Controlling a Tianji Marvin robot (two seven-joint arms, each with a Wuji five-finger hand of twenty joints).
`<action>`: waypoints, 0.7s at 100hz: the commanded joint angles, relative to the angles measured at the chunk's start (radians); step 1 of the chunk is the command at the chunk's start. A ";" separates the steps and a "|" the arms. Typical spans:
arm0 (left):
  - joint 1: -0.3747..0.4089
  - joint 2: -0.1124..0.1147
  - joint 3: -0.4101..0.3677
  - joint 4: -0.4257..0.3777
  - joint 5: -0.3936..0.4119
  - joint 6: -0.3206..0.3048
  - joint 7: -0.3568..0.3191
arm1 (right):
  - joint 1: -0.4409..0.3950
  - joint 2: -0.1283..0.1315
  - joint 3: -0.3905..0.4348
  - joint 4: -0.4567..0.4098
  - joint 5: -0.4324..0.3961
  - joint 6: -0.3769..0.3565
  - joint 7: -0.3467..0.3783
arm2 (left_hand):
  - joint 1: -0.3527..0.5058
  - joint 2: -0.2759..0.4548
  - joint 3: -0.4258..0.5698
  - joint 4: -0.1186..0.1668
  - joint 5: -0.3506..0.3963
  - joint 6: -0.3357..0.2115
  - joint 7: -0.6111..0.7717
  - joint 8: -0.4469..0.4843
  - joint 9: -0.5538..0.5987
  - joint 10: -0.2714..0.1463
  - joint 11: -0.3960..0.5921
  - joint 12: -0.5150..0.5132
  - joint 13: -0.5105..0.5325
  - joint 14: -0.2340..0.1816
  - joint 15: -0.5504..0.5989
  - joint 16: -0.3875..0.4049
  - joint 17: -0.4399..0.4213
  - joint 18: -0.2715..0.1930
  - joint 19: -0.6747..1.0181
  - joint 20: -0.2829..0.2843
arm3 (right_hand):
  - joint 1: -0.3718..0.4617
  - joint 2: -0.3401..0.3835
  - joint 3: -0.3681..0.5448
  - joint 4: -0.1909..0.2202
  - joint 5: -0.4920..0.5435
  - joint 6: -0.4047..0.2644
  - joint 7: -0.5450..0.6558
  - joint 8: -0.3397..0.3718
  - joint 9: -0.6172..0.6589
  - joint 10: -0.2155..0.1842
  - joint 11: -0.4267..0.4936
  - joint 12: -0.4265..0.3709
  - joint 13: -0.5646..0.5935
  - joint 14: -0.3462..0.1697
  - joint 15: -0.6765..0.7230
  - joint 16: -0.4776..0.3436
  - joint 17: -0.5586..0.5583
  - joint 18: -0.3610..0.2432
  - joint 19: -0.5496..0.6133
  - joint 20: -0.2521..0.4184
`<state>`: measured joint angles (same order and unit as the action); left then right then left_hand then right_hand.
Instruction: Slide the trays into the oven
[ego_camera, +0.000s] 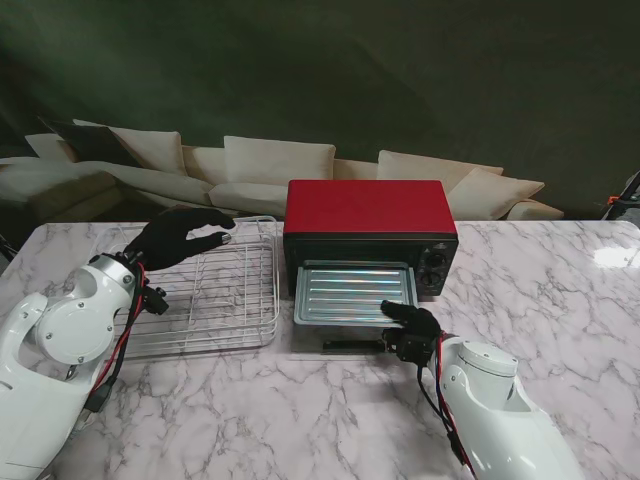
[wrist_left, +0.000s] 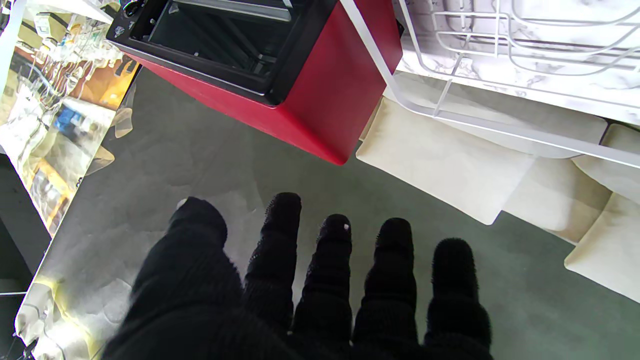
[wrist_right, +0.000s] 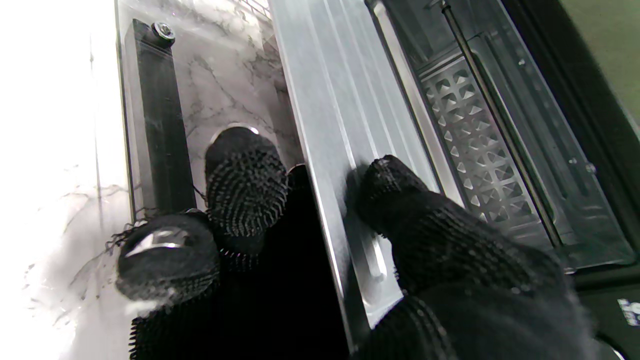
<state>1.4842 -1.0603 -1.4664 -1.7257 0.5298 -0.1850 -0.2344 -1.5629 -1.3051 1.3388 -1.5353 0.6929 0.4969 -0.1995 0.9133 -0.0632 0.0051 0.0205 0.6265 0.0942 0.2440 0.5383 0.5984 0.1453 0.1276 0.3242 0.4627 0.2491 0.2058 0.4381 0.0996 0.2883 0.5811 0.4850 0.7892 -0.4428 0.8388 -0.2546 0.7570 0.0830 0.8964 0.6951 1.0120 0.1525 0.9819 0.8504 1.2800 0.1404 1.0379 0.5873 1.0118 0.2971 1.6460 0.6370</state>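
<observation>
Now right hand (ego_camera: 410, 322) pinching metal tray (ego_camera: 350, 290) edge at oven (ego_camera: 368, 222) mouth; left hand (ego_camera: 182, 236) empty, fingers spread.

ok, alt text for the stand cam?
The right hand grips the near edge of a ribbed metal tray half inside an open red toaster oven. The left hand hovers open over a white wire rack on the marble table.
</observation>
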 joint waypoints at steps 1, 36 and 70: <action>0.000 0.000 0.002 0.001 0.001 0.002 -0.015 | 0.004 -0.006 0.000 -0.001 0.002 0.000 -0.003 | 0.011 0.047 -0.025 -0.015 0.024 0.011 -0.011 -0.010 0.013 0.007 -0.004 0.002 0.018 0.005 0.001 0.011 -0.016 0.024 -0.028 0.024 | 0.067 0.105 0.129 0.060 0.083 -0.286 0.104 0.048 0.007 -0.023 0.021 -0.007 0.026 0.027 0.008 0.010 0.011 -0.005 0.004 0.014; 0.000 0.001 0.003 0.002 0.001 0.003 -0.016 | 0.039 -0.016 -0.007 0.036 0.004 0.004 -0.020 | 0.012 0.045 -0.025 -0.015 0.025 0.010 -0.010 -0.010 0.013 0.008 -0.004 0.002 0.018 0.005 0.001 0.011 -0.015 0.023 -0.027 0.024 | 0.067 0.105 0.128 0.060 0.081 -0.287 0.105 0.047 0.006 -0.026 0.022 -0.008 0.026 0.026 0.007 0.009 0.011 -0.005 0.004 0.014; 0.001 0.001 0.001 0.002 0.002 0.001 -0.015 | 0.059 -0.023 -0.014 0.064 0.013 -0.018 -0.038 | 0.010 0.047 -0.025 -0.015 0.024 0.009 -0.011 -0.011 0.013 0.007 -0.004 0.002 0.017 0.004 0.001 0.011 -0.016 0.024 -0.028 0.024 | 0.065 0.109 0.123 0.060 0.079 -0.296 0.108 0.049 0.004 -0.032 0.022 -0.008 0.025 0.028 0.001 0.006 0.004 -0.006 0.001 0.015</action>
<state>1.4842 -1.0600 -1.4675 -1.7252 0.5303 -0.1851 -0.2366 -1.5133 -1.3203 1.3253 -1.4838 0.7025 0.4878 -0.2282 0.9133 -0.0632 0.0051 0.0205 0.6265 0.0944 0.2439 0.5382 0.5984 0.1453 0.1276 0.3241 0.4627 0.2491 0.2058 0.4381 0.0996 0.2883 0.5811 0.4850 0.7892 -0.4428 0.8391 -0.2546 0.7572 0.0830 0.8964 0.6951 1.0120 0.1525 0.9819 0.8503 1.2800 0.1405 1.0379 0.5873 1.0166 0.2941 1.6415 0.6374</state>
